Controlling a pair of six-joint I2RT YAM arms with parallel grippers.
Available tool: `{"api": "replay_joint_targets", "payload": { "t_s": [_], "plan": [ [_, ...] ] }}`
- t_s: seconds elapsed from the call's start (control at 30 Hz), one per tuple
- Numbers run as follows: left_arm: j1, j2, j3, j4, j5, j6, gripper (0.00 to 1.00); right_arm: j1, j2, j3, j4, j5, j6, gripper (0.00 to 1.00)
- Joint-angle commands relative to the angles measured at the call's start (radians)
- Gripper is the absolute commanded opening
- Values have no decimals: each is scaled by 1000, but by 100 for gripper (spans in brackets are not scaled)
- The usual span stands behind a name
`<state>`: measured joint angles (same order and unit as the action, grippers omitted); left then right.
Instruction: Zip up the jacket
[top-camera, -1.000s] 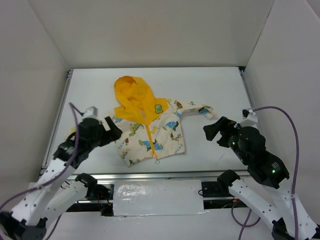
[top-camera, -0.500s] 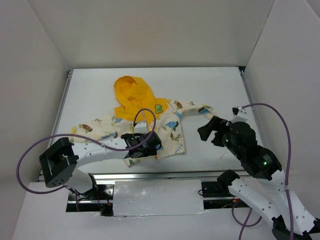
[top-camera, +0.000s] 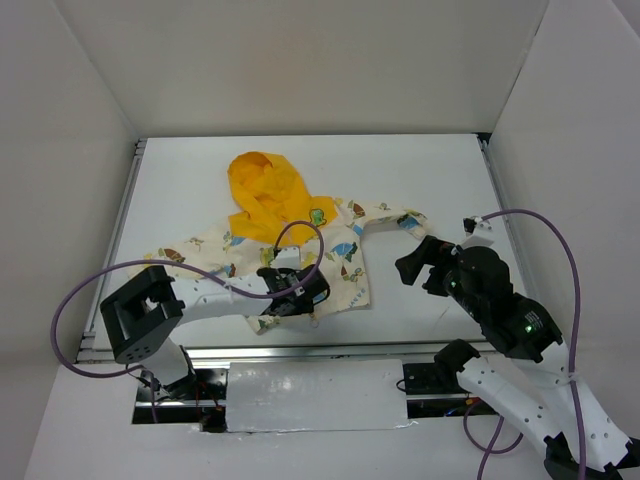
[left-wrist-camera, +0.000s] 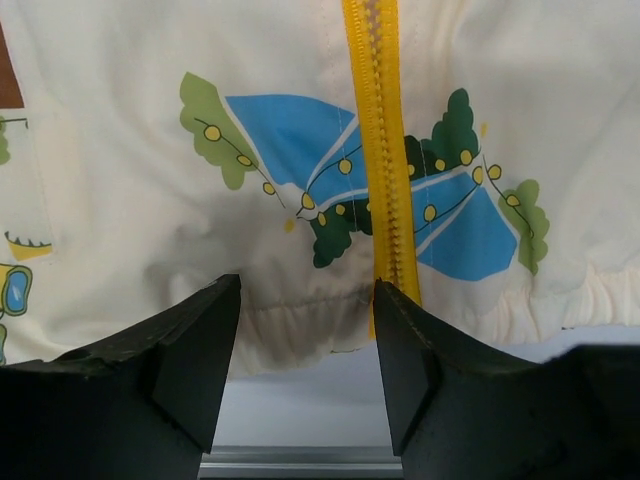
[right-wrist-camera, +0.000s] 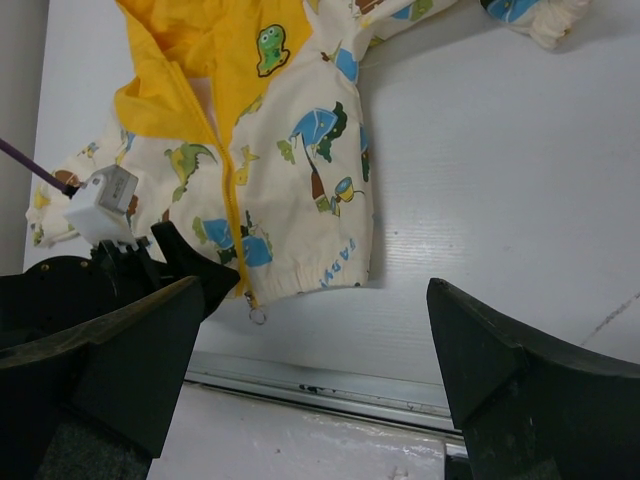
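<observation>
I log the jacket (top-camera: 300, 250) flat at mid-table, hood far, its yellow zipper (left-wrist-camera: 380, 150) running straight away from my left gripper (left-wrist-camera: 305, 295), the nearer 1 of 2, jaws apart and empty over the hem, while the right gripper (top-camera: 418, 262) hangs wide open, well off right.

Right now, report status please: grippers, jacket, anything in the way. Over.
Left gripper open over jacket hem, by zipper end. Right gripper open, empty, beside jacket. Jacket flat on table. Nothing seen blocking.
</observation>
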<state>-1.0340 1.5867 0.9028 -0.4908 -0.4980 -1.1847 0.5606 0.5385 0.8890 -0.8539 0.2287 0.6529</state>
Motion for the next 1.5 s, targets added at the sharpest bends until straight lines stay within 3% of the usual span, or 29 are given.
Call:
{"api": "replay_joint_targets", "payload": {
  "t_s": [0.0,0.1,0.27,0.33,0.37,0.43,0.6,0.77,0.9,1.07,1.13,1.17,1.27,1.47],
  "plan": [
    [-3,24,5,29,7,-7,67,5,-6,-4,32,11,-15,100],
    [-3,32,2,34,9,-7,55,7,-9,-2,29,11,-15,100],
    [-3,33,-13,49,19,-7,47,4,-14,1,24,12,-13,100],
    [-3,21,-13,40,15,-7,30,5,-14,-1,23,12,-12,100],
    [-5,15,-12,34,6,-12,17,4,-12,-1,26,11,-13,100],
    [-3,-14,-5,18,-4,-10,11,7,-9,-5,30,8,-13,100],
    [-3,-114,-15,29,-19,26,8,7,27,-33,82,-43,-16,100],
    [-5,-284,-71,113,-17,89,30,9,84,-73,171,-137,-15,100],
    [2,-375,-116,138,-27,112,31,7,124,-97,233,-189,-3,100],
    [8,-361,-127,146,4,128,34,9,149,-119,282,-241,7,100],
    [8,-352,-137,172,24,129,29,7,150,-133,296,-262,8,100],
    [8,-349,-146,178,36,129,18,9,155,-140,317,-284,13,100],
    [8,-379,-188,279,76,126,0,9,169,-192,398,-369,16,100],
    [8,-473,-356,527,165,79,0,18,262,-318,743,-615,125,100]
  ]
}}
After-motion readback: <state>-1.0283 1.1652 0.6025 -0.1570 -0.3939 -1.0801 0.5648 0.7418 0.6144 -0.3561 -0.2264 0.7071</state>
